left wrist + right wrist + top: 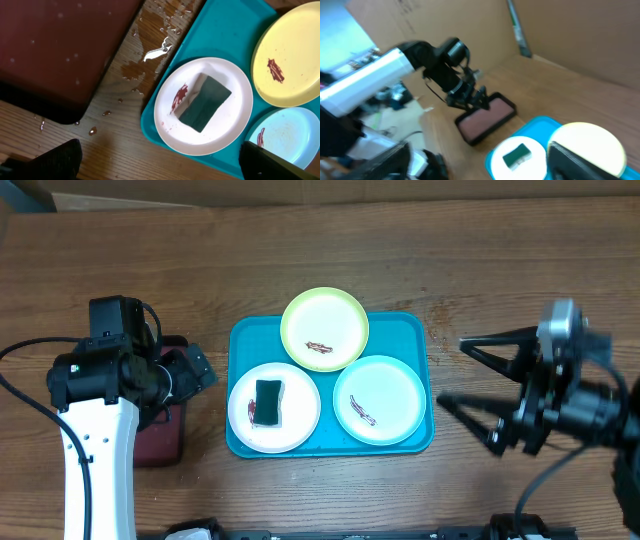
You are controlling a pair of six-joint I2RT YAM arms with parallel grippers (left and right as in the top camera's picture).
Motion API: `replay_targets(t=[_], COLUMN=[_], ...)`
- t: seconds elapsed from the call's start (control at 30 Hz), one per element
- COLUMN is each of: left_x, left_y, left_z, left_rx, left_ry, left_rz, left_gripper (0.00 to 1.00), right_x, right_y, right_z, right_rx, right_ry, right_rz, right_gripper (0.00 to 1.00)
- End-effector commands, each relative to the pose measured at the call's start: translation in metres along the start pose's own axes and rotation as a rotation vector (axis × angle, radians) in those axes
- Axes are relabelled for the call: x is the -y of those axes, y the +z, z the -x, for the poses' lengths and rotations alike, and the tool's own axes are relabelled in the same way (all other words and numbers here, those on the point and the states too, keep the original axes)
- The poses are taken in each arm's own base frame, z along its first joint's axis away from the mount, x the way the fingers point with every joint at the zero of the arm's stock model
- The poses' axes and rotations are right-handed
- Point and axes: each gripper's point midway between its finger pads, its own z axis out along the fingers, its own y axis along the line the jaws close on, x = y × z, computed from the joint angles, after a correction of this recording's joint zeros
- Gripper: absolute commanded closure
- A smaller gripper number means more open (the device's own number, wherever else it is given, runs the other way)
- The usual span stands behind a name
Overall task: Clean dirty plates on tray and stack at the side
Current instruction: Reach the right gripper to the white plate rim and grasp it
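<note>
The turquoise tray (246,340) holds three plates. The yellow-green plate (324,320) at the back has a brown smear. On the white plate (300,415) at front left lies a dark-green sponge (268,402) beside a smear (179,95). The mint-rimmed plate (390,395) at front right is smeared too. My left gripper (188,372) hangs open just left of the tray, its fingers (60,160) wide apart. My right gripper (452,372) stands open right of the tray and holds nothing. The right wrist view is blurred.
A maroon tray (160,435) with a black rim lies left of the turquoise tray, partly under my left arm. Water drops (150,52) spot the wooden table between the two trays. Cardboard walls (560,30) stand behind the table.
</note>
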Motion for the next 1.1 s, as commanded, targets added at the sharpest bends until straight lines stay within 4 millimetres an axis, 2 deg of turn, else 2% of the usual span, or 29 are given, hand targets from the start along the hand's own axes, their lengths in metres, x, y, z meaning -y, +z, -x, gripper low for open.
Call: replay_targets(t=[0.0, 0.07, 0.1, 0.2, 0.23, 0.27, 0.4, 0.53, 0.6, 0.73, 0.9, 1.07], left_x=[0.001, 0.001, 0.001, 0.001, 0.001, 0.002, 0.003, 0.002, 0.002, 0.002, 0.002, 0.002], left_y=[0.001, 0.001, 0.001, 0.001, 0.001, 0.001, 0.001, 0.001, 0.001, 0.001, 0.001, 0.001], left_z=[0.000, 0.000, 0.000, 0.000, 0.000, 0.002, 0.004, 0.002, 0.002, 0.002, 0.002, 0.002], left_rx=[-0.012, -0.012, -0.012, -0.011, -0.010, -0.004, 0.004, -0.005, -0.005, -0.004, -0.003, -0.002], left_ry=[-0.004, -0.004, -0.004, -0.004, -0.004, -0.003, -0.002, -0.003, -0.003, -0.003, -0.003, -0.003], left_rz=[-0.005, -0.005, -0.005, -0.006, -0.006, -0.009, -0.013, -0.008, -0.009, -0.009, -0.010, -0.010], left_gripper=[0.00, 0.00, 0.00, 0.00, 0.00, 0.00, 0.00, 0.00, 0.00, 0.00, 0.00, 0.00], right_x=[0.018, 0.045, 0.059, 0.095, 0.101, 0.103, 0.100, 0.131, 0.139, 0.159, 0.173, 0.186], right_y=[0.007, 0.016, 0.020, 0.032, 0.038, 0.056, 0.119, 0.159, 0.179, 0.205, 0.237, 0.245], right_z=[0.002, -0.015, -0.027, -0.061, -0.070, -0.083, -0.114, -0.168, -0.193, -0.236, -0.271, -0.296], right_rx=[-0.018, -0.077, -0.123, -0.244, -0.273, -0.321, -0.435, -0.569, -0.633, -0.732, -0.788, -0.827], right_ry=[0.203, 0.275, 0.304, 0.399, 0.429, 0.449, 0.410, 0.444, 0.448, 0.459, 0.413, 0.372], right_rz=[-0.035, -0.158, -0.233, -0.466, -0.512, -0.524, -0.466, -0.645, -0.660, -0.685, -0.633, -0.696], right_gripper=[0.14, 0.14, 0.17, 0.39, 0.49, 0.50, 0.43, 0.43, 0.43, 0.43, 0.45, 0.48])
